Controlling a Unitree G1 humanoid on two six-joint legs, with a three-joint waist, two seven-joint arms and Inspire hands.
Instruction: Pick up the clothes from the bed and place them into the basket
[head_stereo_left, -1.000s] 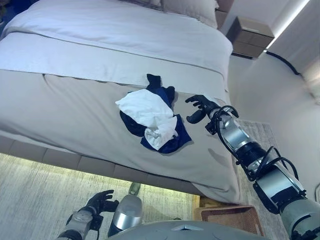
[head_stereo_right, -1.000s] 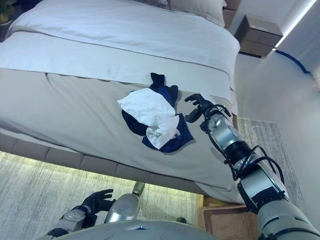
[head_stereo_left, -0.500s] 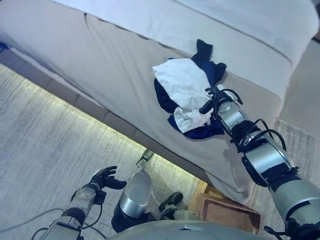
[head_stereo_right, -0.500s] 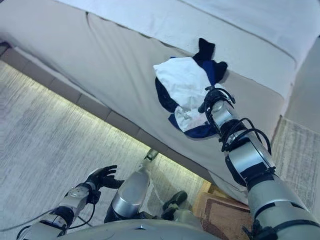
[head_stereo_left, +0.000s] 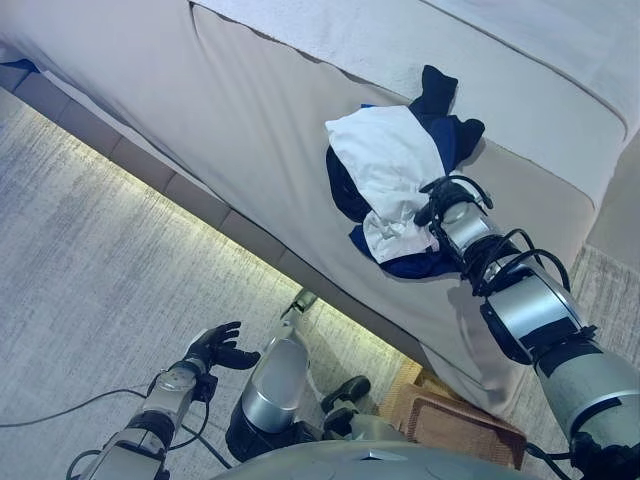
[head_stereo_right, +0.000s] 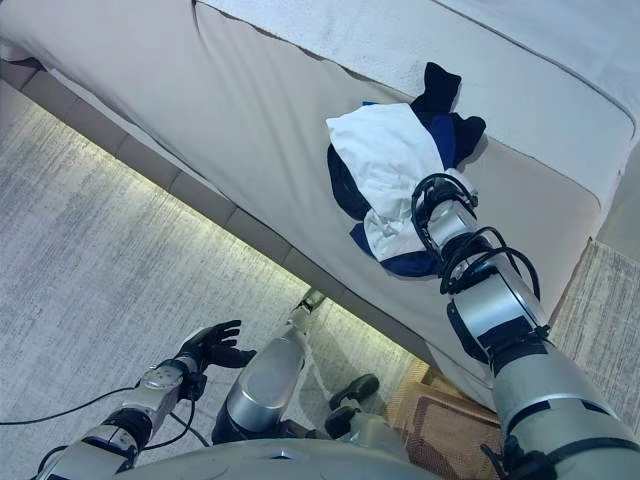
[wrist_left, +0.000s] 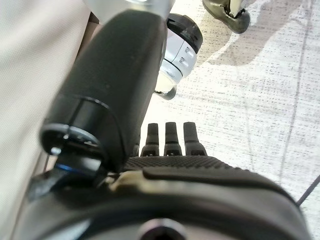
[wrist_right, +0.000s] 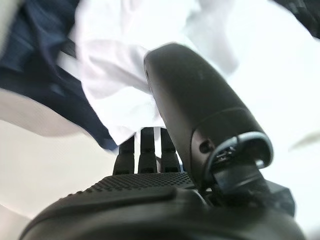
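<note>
Clothes, a white garment (head_stereo_left: 385, 160) over navy and black clothing, lie bunched together on the bed (head_stereo_left: 260, 110), near its foot edge and toward its right corner. Right hand (head_stereo_left: 440, 200) is moving at the near side of the pile, touching the cloth; its fingers (wrist_right: 145, 145) reach into the white fabric, and whether they grip cannot be told. Left hand (head_stereo_left: 220, 345) hangs low over the rug (head_stereo_left: 90, 270), fingers (wrist_left: 172, 137) relaxed, holding nothing. Wicker basket (head_stereo_left: 455, 425) stands on the floor beside the bed's right corner.
</note>
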